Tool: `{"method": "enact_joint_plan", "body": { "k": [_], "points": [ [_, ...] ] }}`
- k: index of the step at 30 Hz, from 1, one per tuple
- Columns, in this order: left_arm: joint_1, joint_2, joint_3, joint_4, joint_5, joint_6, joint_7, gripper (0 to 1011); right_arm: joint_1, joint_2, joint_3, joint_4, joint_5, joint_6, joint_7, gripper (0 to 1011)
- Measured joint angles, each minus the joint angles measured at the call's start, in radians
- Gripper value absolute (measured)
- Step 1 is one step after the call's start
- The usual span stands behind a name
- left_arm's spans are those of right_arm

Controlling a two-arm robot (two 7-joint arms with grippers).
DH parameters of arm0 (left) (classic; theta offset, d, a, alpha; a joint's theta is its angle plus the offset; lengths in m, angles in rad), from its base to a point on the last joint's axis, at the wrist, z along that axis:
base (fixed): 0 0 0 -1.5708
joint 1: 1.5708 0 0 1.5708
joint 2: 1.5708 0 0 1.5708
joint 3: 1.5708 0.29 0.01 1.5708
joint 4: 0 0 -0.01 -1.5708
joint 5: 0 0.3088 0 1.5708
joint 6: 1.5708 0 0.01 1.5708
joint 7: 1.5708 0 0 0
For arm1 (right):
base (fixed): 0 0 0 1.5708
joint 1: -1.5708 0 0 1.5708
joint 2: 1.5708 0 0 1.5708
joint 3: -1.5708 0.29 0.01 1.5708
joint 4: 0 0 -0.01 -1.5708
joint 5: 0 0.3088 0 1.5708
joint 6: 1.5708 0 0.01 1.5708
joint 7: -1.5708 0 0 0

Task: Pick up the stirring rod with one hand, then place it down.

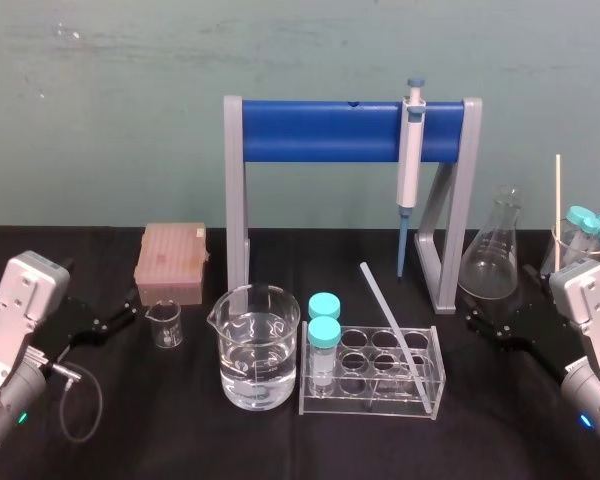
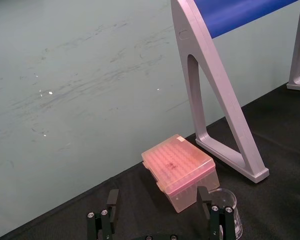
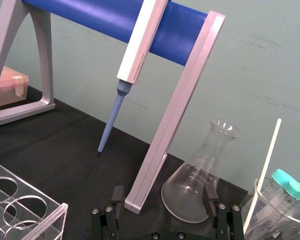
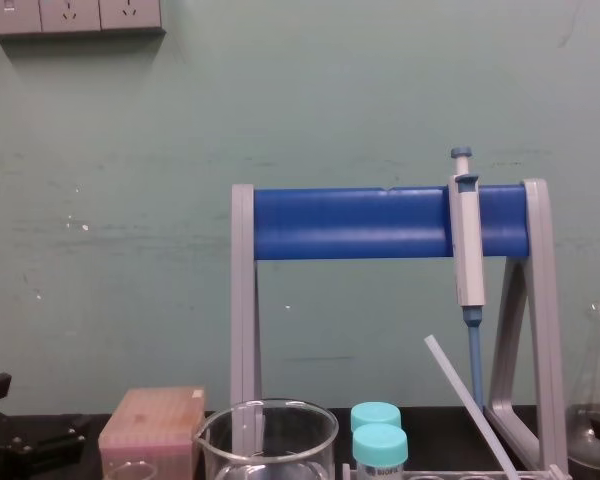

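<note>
Currently both pincers rest low on the black table point(image 1: 160, 430), neither holding anything. Left gripper point(image 1: 115, 315): at the table's left side, fingers spread wide in the left wrist view point(image 2: 158, 196), nothing between them; just beyond it stand a small empty beaker point(image 1: 164, 325) and, behind that, a pink tip box point(image 1: 170, 262) with its lid closed. Right gripper point(image 1: 500, 318): at the table's right side, fingers likewise parted wide and empty in the right wrist view point(image 3: 163, 194); just ahead of it stands an empty conical flask point(image 1: 495, 250). Beside the flask, at the right edge, is a beaker point(image 1: 565, 245) holding teal-capped tubes point(image 1: 592, 225) and a thin pale stick point(image 1: 557, 205) standing upright. Stirring rod point(image 1: 385, 310): translucent white, well apart from both grippers, leaning at a slant in the clear test-tube rack point(image 1: 432, 400) at centre front, its lower end inside the rack's right part and its upper end tilted back and to the left; the chest view shows the same slant point(image 4: 450, 372). Two tubes with teal caps point(image 1: 324, 318) stand upright in the rack's left end. Large beaker point(image 1: 258, 345): just left of the rack, partly filled with clear liquid. Pipette stand point(image 1: 320, 130): grey legs with a blue crossbar, behind the rack. Pipette point(image 1: 411, 150): hanging upright from the bar's right end, tip down.
</note>
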Motion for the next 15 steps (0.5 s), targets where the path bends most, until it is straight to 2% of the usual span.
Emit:
{"method": "enact_joint_plan", "body": {
  "k": [15],
  "points": [
    [0.0, 0.0, 0.0, 0.0, 0.0, 0.0, 0.0, 1000, 0.0, 0.0, 0.0, 0.0, 0.0, 0.0, 0.0, 1000]
  ]
}}
